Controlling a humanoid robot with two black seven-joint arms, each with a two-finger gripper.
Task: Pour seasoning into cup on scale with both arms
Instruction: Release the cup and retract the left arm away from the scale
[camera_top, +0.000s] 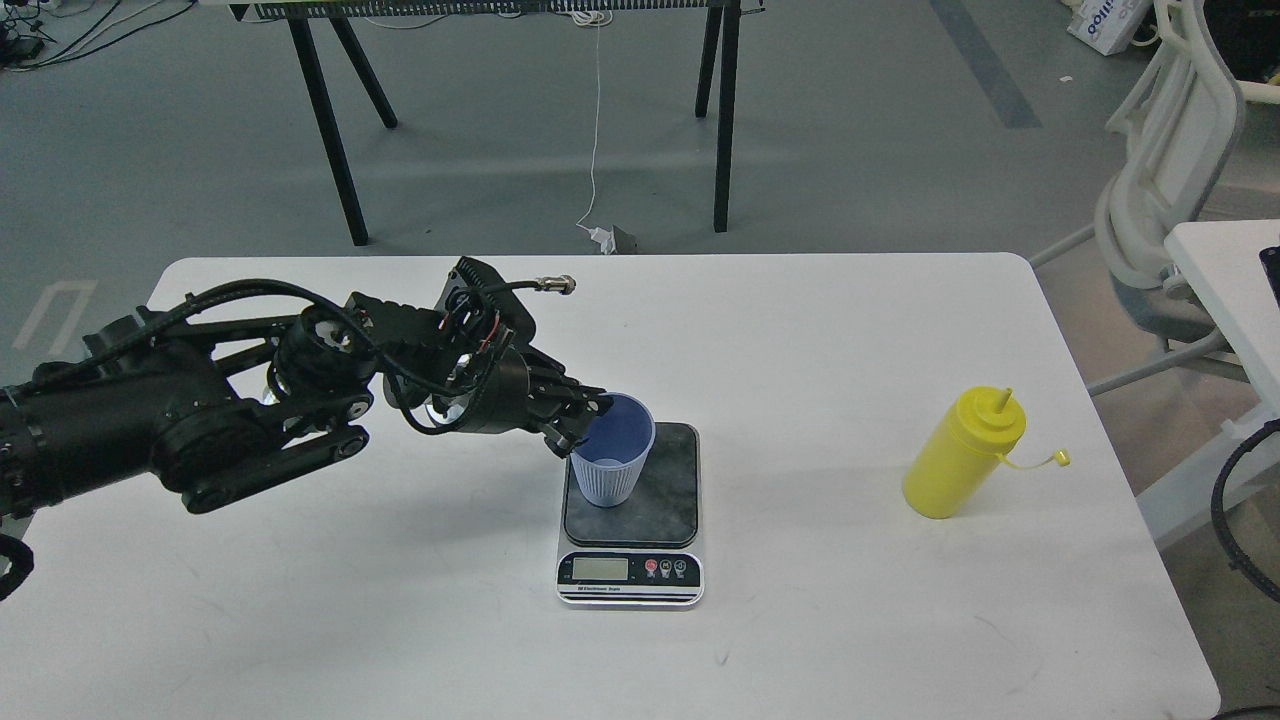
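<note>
The light-blue ribbed cup (610, 470) stands upright on the dark plate of the scale (640, 525), towards its left side. My left gripper (580, 422) comes in from the left at the cup's rim, its fingers closed around the rim's left side. The yellow squeeze bottle (958, 458) stands upright on the white table at the right, well apart from the scale, nozzle bare and its tethered cap (1060, 458) hanging to the right. My right gripper is out of view.
The white table (800, 330) ends close behind the bottle at its right edge. A black cable loop (1235, 500) hangs off the right edge. White chairs and a second table stand at the far right, a black-legged table behind.
</note>
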